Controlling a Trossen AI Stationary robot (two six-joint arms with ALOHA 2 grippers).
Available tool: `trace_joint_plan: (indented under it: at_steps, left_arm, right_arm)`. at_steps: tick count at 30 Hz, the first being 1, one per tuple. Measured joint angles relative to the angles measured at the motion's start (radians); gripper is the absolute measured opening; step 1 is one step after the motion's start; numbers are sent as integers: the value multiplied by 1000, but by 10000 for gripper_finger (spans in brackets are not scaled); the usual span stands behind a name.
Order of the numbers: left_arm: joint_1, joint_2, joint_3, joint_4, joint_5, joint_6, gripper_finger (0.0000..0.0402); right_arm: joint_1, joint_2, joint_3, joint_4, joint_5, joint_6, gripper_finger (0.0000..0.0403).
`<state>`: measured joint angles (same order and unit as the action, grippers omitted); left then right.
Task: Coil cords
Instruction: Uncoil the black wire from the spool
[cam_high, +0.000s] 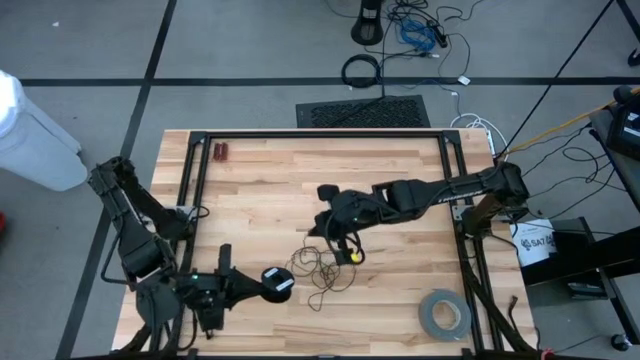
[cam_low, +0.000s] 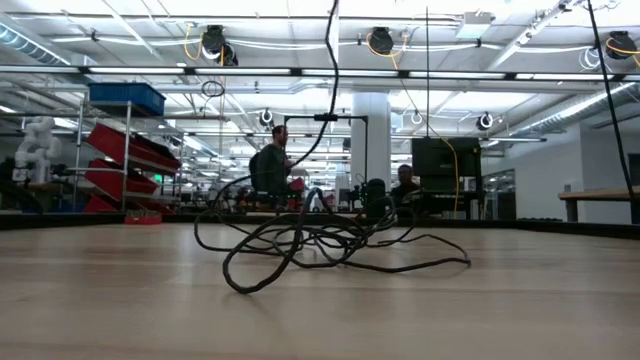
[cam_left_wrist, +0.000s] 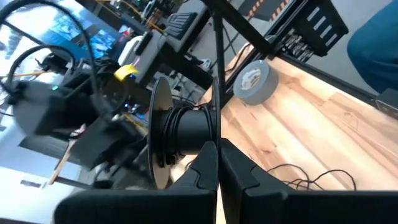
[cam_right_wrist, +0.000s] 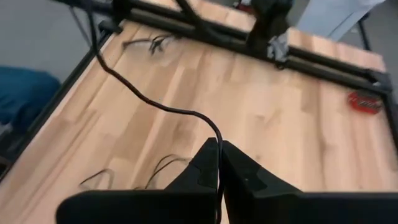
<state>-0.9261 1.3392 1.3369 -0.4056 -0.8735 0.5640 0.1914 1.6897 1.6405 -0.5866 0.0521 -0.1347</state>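
Observation:
A thin black cord lies in loose loops (cam_high: 322, 268) on the wooden table's middle, and shows as a wiry heap (cam_low: 310, 240) in the low view. One strand (cam_low: 333, 90) rises from the heap toward my right gripper (cam_high: 336, 238), which hangs above it, shut on the cord. My left gripper (cam_high: 252, 287) is near the table's front left, shut on a small black spool (cam_high: 277, 283) with cord wound round its hub (cam_left_wrist: 186, 134). The spool is held above the table. My left gripper holds the spool by its near end (cam_left_wrist: 216, 134), where a thin edge shows between the two shut fingertips. The fingers come nearly level from the table's left. The spool is lifted clear, with its axis across the fingers. My right gripper pinches a single strand of the cord (cam_right_wrist: 218, 142) between its fingertips, slanting down from the table's right. From the fingers the strand (cam_right_wrist: 146, 99) runs off in a slack curve above the table.
A grey tape roll (cam_high: 444, 315) lies flat at the front right and also shows as a grey tape roll (cam_left_wrist: 254, 81) in the left wrist view. A small red thing (cam_high: 220, 152) lies at the far left. Black frame rails (cam_high: 320, 135) border the table.

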Motion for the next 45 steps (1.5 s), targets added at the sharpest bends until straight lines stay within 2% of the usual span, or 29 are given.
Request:
trace_joint_plan:
  at_steps: [9, 18, 22, 29, 31, 34, 39, 43, 45]
  left_arm:
    - [-38, 0, 0, -30, -52, -9, 0]
    - [-38, 0, 0, -92, -105, -79, 0]
    - [-38, -1, 0, -93, -105, -85, 0]
    - [-37, -1, 0, -93, -105, -87, 0]
    - [-32, -1, 0, -92, -105, -87, 0]
    - [-26, -1, 0, -92, -104, -100, 0]
    - [-8, -1, 0, -106, -82, -142, 0]
    - [1, -1, 0, -113, -57, -167, 0]
    - [4, -1, -5, -112, -45, -167, 0]
  right_arm:
    - [76, 0, 0, -121, 8, 62, 0]
    - [174, 0, 0, -251, 13, 162, 0]
    - [222, -1, 0, -282, 153, 237, 4]
    - [287, -2, -56, -353, 220, 378, 59]
    - [304, -2, -103, -319, 256, 409, 78]
    - [326, -1, -200, -179, 340, 430, 102]
    - [337, -1, -335, 192, 406, 378, 131]
    - [337, -1, -349, 333, 450, 326, 146]
    - [337, -9, -343, 341, 449, 306, 152]
